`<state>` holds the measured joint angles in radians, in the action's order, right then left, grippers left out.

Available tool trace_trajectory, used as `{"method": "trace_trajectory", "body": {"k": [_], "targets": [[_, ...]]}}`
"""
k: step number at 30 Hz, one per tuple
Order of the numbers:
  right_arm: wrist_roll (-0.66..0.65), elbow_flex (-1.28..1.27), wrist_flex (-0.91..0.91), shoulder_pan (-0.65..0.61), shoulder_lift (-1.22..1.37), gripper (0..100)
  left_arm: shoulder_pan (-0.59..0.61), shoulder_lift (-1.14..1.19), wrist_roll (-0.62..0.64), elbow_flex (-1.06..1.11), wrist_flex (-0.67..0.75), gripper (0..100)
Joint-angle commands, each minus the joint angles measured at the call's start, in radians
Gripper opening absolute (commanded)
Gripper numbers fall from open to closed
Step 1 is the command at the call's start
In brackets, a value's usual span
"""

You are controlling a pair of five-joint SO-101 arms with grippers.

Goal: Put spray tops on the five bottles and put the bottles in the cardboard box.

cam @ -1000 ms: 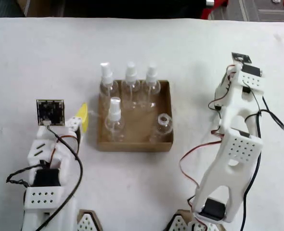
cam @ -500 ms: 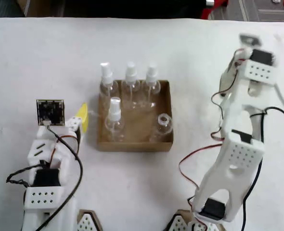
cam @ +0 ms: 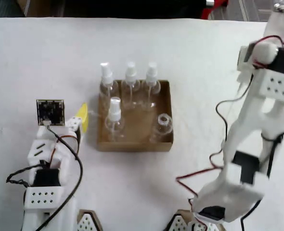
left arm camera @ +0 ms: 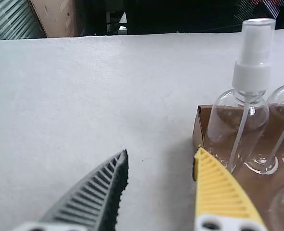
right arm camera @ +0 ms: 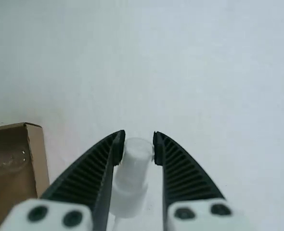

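The cardboard box [cam: 168, 115] sits mid-table with several clear bottles inside. Three capped bottles [cam: 131, 85] stand along its far wall, a fourth capped one [cam: 114, 120] at the near left, and an uncapped bottle [cam: 162, 126] at the near right. My right gripper [right arm camera: 136, 143] is shut on a white spray top [right arm camera: 130, 177], held above bare table to the right of the box [right arm camera: 17, 168]. My left gripper [left arm camera: 159, 166] rests open on the table left of the box, its yellow finger [cam: 83, 117] close to the box's corner beside a capped bottle [left arm camera: 245, 103].
A white cloth [cam: 45, 53] covers the table. The right arm [cam: 257, 125] stands tall at the right side. The table's far edge [cam: 132, 18] meets a dark background. Arm bases sit at the near edge.
The right arm has risen and swung toward the far right corner, lifting its gripper off the table. The left arm and the bottles have stayed still.
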<state>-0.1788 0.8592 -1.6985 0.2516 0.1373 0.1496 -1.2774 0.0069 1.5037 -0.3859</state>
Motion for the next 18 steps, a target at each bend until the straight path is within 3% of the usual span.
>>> {"method": "trace_trajectory", "body": {"k": [1,9,18], "targets": [[0.011,-0.044,-0.028,-0.022,-0.200,1.6,0.001,-0.019,-0.011,-0.015,0.028,21],[0.009,-0.242,-0.008,-0.127,-0.512,1.6,0.005,-0.019,-0.011,-0.015,0.028,21],[0.003,-0.354,0.071,-0.133,-0.708,1.7,0.005,-0.019,-0.011,-0.017,0.028,21]]}}
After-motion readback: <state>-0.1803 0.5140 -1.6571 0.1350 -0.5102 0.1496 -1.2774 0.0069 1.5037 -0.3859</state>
